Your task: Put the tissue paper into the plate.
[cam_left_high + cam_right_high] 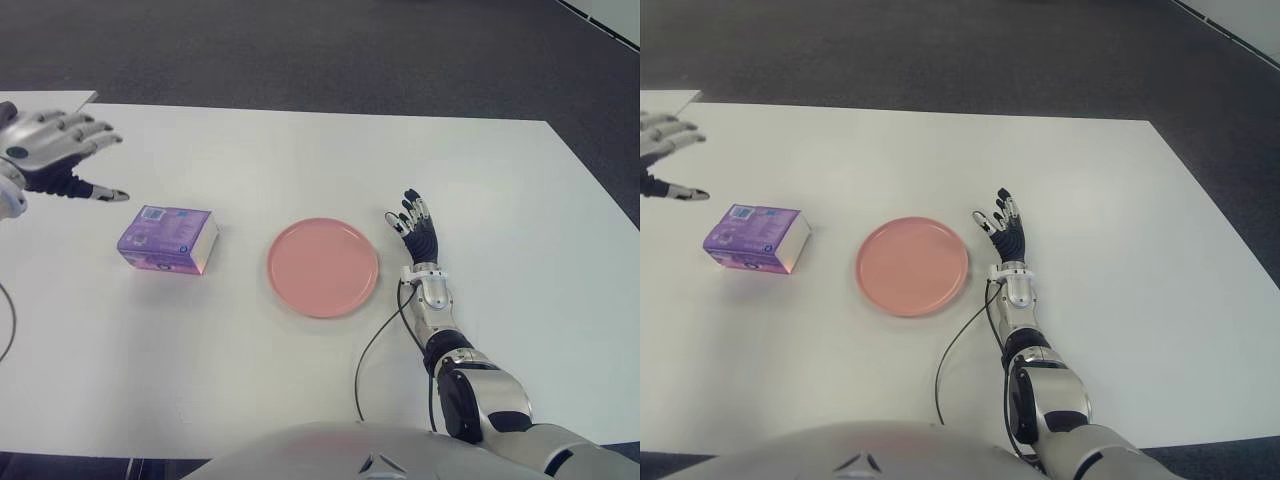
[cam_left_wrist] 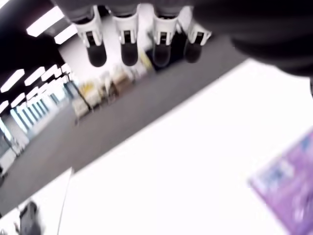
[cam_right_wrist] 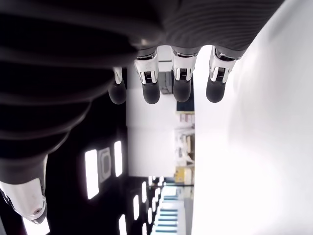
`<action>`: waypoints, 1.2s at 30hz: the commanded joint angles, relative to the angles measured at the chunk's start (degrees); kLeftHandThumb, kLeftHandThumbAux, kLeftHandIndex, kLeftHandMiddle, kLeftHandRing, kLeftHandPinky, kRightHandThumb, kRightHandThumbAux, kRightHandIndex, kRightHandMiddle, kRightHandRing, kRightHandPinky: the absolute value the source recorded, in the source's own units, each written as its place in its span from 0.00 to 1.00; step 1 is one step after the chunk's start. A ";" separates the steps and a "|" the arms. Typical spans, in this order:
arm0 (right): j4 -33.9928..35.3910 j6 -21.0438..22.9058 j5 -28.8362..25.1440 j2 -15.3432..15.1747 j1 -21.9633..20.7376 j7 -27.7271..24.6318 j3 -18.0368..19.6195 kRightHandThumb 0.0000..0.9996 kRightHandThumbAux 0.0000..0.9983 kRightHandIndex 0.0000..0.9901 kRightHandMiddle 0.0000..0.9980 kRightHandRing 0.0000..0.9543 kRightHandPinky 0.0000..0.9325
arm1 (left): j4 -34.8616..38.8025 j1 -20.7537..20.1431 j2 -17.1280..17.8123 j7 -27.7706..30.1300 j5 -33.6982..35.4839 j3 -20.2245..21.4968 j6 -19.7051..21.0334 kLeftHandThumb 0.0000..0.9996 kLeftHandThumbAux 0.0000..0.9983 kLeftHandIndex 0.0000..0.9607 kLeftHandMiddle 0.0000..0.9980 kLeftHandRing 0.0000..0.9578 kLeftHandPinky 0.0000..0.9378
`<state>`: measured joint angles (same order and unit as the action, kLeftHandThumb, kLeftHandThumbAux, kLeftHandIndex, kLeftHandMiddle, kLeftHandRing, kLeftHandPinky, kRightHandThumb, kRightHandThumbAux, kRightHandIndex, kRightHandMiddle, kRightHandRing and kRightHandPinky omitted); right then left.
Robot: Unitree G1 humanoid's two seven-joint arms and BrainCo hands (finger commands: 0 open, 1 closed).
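Observation:
A purple tissue paper pack [image 1: 167,240] lies on the white table [image 1: 300,160], left of a round pink plate [image 1: 322,267]. A corner of the purple pack [image 2: 288,193] shows in the left wrist view. My left hand [image 1: 62,150] hovers up and to the left of the pack, fingers spread, holding nothing. My right hand [image 1: 412,225] shows just right of the plate with straight fingers [image 3: 149,88] and nothing in it.
A black cable [image 1: 375,340] runs from my right wrist toward the table's near edge. Dark carpet floor [image 1: 300,50] lies beyond the far edge. A second white surface [image 1: 40,98] shows at the far left.

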<state>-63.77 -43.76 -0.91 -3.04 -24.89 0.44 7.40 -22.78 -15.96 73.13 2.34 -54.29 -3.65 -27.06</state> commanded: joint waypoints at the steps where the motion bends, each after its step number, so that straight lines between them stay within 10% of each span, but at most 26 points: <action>1: -3.01 2.82 0.06 0.61 3.77 -0.32 0.07 0.05 0.59 0.00 0.00 0.00 0.00 | -1.19 -0.12 2.61 -0.13 -1.22 -2.28 -2.10 0.27 0.12 0.00 0.00 0.00 0.00; 36: -3.56 2.98 -0.36 0.00 3.46 -1.27 0.69 0.05 0.59 0.00 0.00 0.00 0.00 | -9.02 -5.87 -1.08 -5.12 -1.07 -11.88 -11.61 0.38 0.14 0.00 0.00 0.00 0.00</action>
<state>-64.21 -43.75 -1.18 -3.51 -25.15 -0.69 7.81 -31.18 -21.42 73.28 -1.58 -55.05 -14.69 -38.35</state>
